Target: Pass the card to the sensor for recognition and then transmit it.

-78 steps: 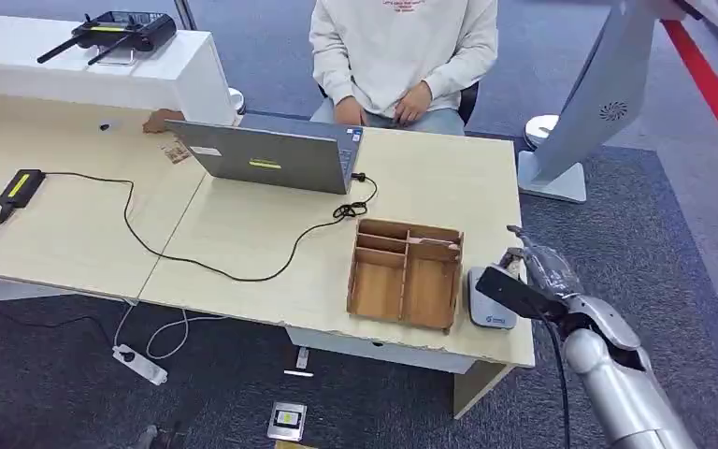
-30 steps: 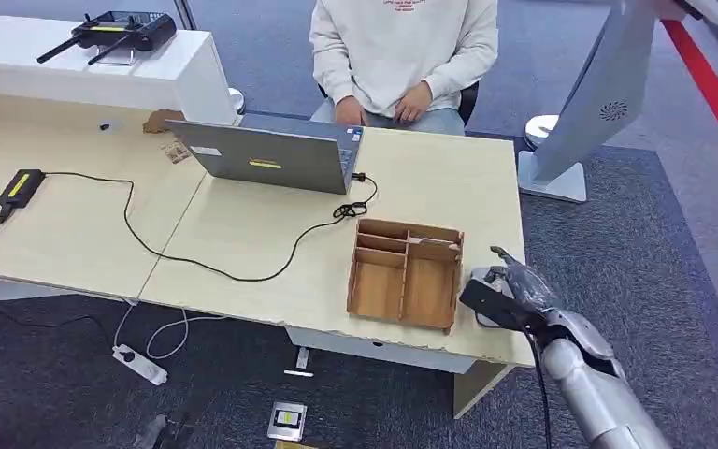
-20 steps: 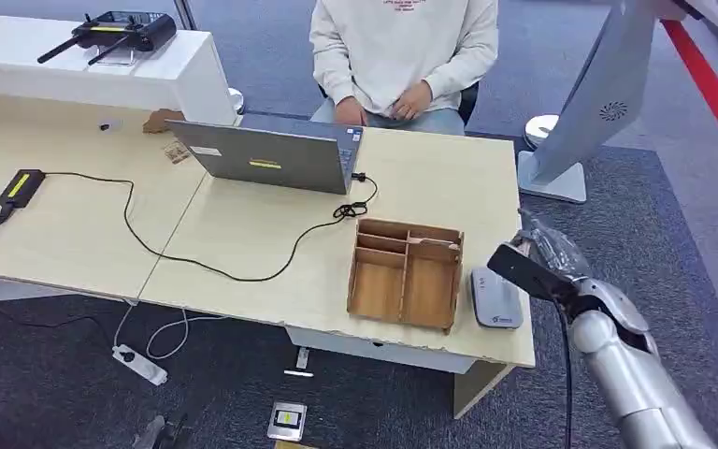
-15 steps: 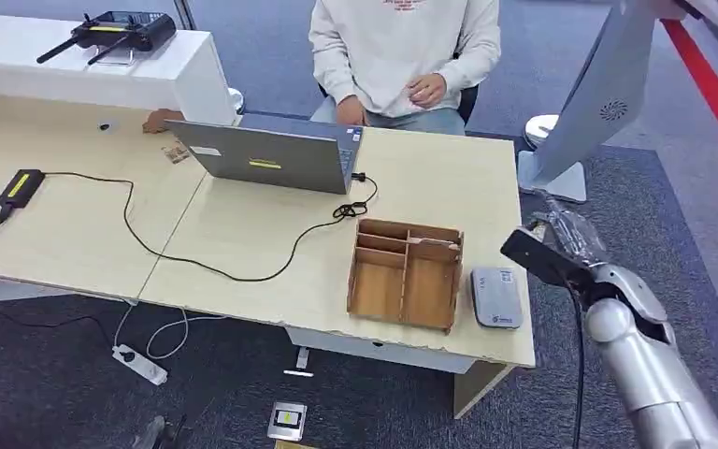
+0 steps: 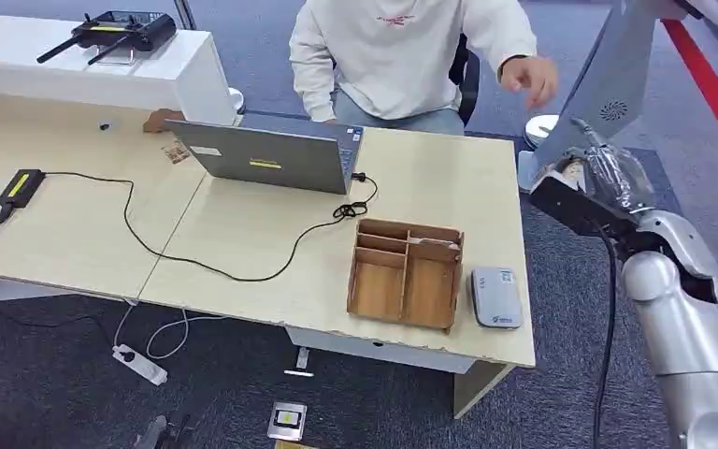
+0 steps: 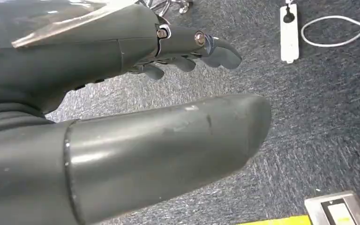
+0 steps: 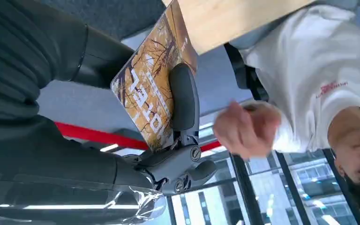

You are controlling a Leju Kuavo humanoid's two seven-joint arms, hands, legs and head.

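The wooden organizer [image 5: 405,272] on the surface [image 5: 243,234] looks empty; the right hand [image 5: 608,182] grasps the card [image 7: 153,91]; the left hand [image 6: 136,93] hangs released.

The right arm is raised and stretched forward, its right hand [image 5: 598,178] held up in the air, thumb and a dark finger [image 7: 183,101] pinching a card [image 7: 152,91]. The left hand [image 6: 136,93] hangs with fingers apart, holding nothing.
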